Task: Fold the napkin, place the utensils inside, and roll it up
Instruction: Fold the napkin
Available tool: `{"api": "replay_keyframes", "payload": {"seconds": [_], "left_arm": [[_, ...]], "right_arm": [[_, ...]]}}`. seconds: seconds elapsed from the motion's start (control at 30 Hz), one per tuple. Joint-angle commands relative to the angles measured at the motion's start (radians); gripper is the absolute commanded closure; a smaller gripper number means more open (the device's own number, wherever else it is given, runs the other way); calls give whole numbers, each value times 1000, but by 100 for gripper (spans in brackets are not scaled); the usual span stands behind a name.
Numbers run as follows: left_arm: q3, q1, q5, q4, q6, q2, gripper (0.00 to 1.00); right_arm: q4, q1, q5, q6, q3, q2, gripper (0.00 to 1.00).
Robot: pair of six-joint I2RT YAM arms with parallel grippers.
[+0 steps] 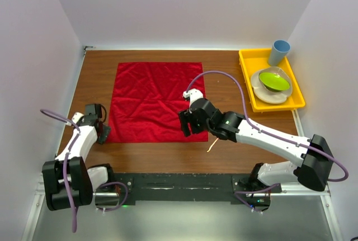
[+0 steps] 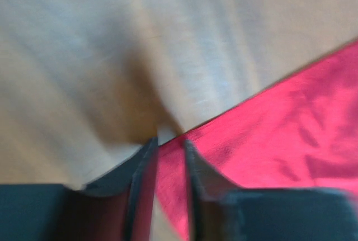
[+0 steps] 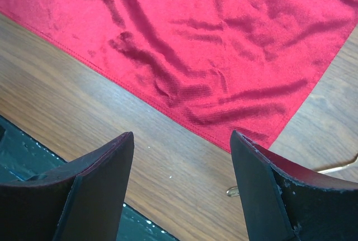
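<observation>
The red napkin (image 1: 156, 101) lies spread flat on the wooden table. My left gripper (image 1: 103, 132) is at its near-left corner. In the blurred left wrist view its fingers (image 2: 144, 165) stand close together with a narrow gap, straddling the napkin's corner (image 2: 268, 118); my left gripper (image 2: 169, 142) is low over it. My right gripper (image 1: 190, 123) hovers wide open and empty over the near-right corner; in the right wrist view my right gripper (image 3: 182, 135) is above bare wood beside the napkin's (image 3: 212, 39) edge. A thin copper utensil (image 1: 212, 145) lies just right of that corner, partly visible in the right wrist view (image 3: 335, 168).
A yellow tray (image 1: 249, 79) at the back right holds a blue cup (image 1: 279, 52) and a green bowl (image 1: 274, 80) on a white plate (image 1: 267, 94). A black base strip (image 1: 179, 185) runs along the near edge. White walls enclose the table.
</observation>
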Motion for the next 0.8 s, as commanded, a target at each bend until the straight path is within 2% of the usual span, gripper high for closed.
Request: {"api": "replay_keyframes", "payload": {"seconds": [0.0,0.07,0.13,0.23,0.37,0.57,0.77], "left_arm": [[56,0,-44,-181,33,-45,54],[61,0,-36,-196,21,-59,43],[62,-4,-22,-204,27,-61,42],[53,-23,-8,-200,28,-56,41],[61,-90,-56,-213,10,-23,41],[30,-93,-74,-164,10,25,43],[-13,-78,-63,-116,9,34,50]], "right_arm": [[42,-5,-5,-14,7,-5,26],[45,-5,-6,-18,8,2,26],[42,-5,-11,-19,16,6,26],[54,-5,-12,-22,12,11,26],[60,-6,-12,-24,18,22,26],[68,-11,-17,-25,10,15,26],[66,-12,-14,-33,1,15,26]]}}
